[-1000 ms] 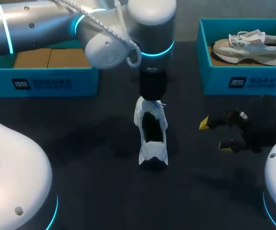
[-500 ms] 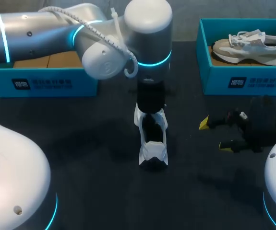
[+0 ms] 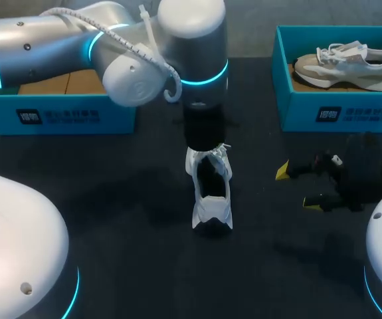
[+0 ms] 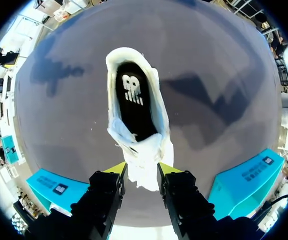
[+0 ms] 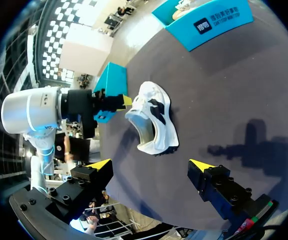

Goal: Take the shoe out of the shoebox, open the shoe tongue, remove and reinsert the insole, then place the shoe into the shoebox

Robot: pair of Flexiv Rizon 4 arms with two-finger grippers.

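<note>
A white shoe is seen standing upright on its sole at the middle of the dark table, its heel turned toward the robot and its toe away. The left arm is brought in across the table from the shoe's left, bent at the wrist so that its last link is pointed straight down over the front of the shoe. The left gripper is held directly above the shoe's front, and its jaws are drawn narrow onto the raised white tongue, with one yellow-tipped finger laid against each side of it. Beyond the tongue, in the left wrist view, the mouth of the shoe is exposed and a black insole with a white mark is seen lying inside it. The right gripper is held high over the table to the right of the shoe, apart from it, turned on its side with its fingers pointed toward the shoe; its jaws are spread wide and nothing is gripped between them. In the right wrist view the shoe is framed ahead of those fingers, with the left gripper met at its front. A teal shoebox with a brown cardboard floor is set beyond the shoe and to its left, partly covered by the left arm. A second teal shoebox is set beyond the shoe and to its right, and a beige shoe is laid on its side inside it.
</note>
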